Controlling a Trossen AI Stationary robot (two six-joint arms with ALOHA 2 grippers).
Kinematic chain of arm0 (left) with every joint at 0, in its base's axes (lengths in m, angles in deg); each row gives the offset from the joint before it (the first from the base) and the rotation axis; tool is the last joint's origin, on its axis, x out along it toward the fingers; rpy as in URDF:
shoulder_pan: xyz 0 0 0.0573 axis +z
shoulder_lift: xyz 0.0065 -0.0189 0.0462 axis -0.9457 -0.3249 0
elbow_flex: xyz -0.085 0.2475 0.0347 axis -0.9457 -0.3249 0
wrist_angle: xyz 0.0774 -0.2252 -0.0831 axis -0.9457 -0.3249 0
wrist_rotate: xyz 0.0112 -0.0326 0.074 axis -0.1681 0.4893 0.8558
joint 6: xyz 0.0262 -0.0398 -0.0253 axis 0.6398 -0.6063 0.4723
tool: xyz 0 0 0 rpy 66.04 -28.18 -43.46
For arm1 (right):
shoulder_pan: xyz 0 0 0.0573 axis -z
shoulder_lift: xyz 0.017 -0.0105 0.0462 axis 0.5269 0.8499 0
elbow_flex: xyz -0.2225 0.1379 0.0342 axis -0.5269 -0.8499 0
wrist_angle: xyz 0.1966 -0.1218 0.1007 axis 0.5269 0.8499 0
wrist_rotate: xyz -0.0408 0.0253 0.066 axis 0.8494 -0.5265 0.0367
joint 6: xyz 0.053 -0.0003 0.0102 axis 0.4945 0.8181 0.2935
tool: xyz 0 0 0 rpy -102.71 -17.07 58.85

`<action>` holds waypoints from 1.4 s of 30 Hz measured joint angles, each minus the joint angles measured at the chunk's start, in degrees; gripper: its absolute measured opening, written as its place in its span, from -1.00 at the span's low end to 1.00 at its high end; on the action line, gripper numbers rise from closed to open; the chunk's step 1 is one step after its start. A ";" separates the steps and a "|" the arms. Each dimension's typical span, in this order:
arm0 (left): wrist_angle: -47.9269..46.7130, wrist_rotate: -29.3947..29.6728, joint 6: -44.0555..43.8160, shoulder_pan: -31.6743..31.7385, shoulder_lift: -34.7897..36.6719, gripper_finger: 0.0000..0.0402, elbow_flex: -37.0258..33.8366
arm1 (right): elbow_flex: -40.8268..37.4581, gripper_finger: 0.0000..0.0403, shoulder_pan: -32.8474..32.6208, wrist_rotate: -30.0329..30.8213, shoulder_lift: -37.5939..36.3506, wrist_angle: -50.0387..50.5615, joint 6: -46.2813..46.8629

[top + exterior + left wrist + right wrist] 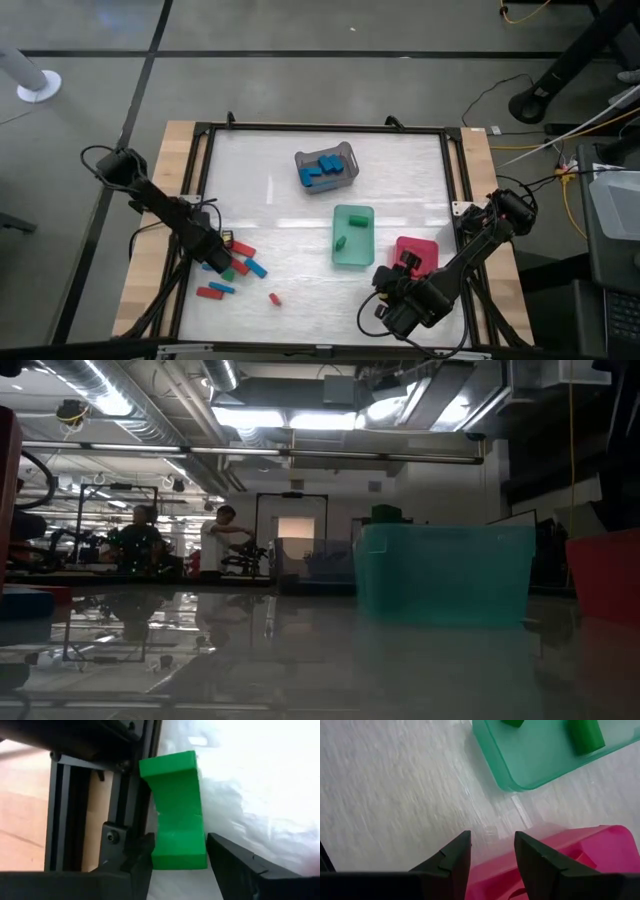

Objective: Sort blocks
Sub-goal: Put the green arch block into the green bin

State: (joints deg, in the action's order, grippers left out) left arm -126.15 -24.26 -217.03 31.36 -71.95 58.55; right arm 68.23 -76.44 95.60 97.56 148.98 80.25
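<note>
Two dark fingers (145, 860) of the left gripper (177, 862) sit on either side of a green block (175, 810) beside the table's black frame (62, 805); whether they pinch it is unclear. Right wrist view: the right gripper (492, 852), jaws apart, empty, hovers over the red tray (580, 855) near the green tray (530, 755).

The left arm (190, 232) hides part of the block pile (238, 268) beneath it.
</note>
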 joint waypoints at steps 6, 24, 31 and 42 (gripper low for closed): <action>0.03 0.89 5.12 0.00 0.00 -0.41 0.31 | 0.00 -0.24 0.00 -0.12 0.00 -0.52 0.00; 10.97 31.75 23.04 0.07 10.28 -0.41 11.71 | 0.00 -0.24 0.00 -0.43 0.00 -2.25 -0.01; 47.84 42.90 55.65 6.08 8.71 -0.41 11.83 | 0.00 -0.24 0.00 2.02 0.00 -5.07 -0.05; 86.15 26.83 94.07 22.65 -4.12 -0.38 11.87 | -0.01 -0.24 0.04 2.23 0.00 -9.08 -0.02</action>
State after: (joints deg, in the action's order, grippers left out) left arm -40.00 2.57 -122.97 54.01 -76.06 70.42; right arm 68.22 -76.39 97.83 97.56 139.91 80.22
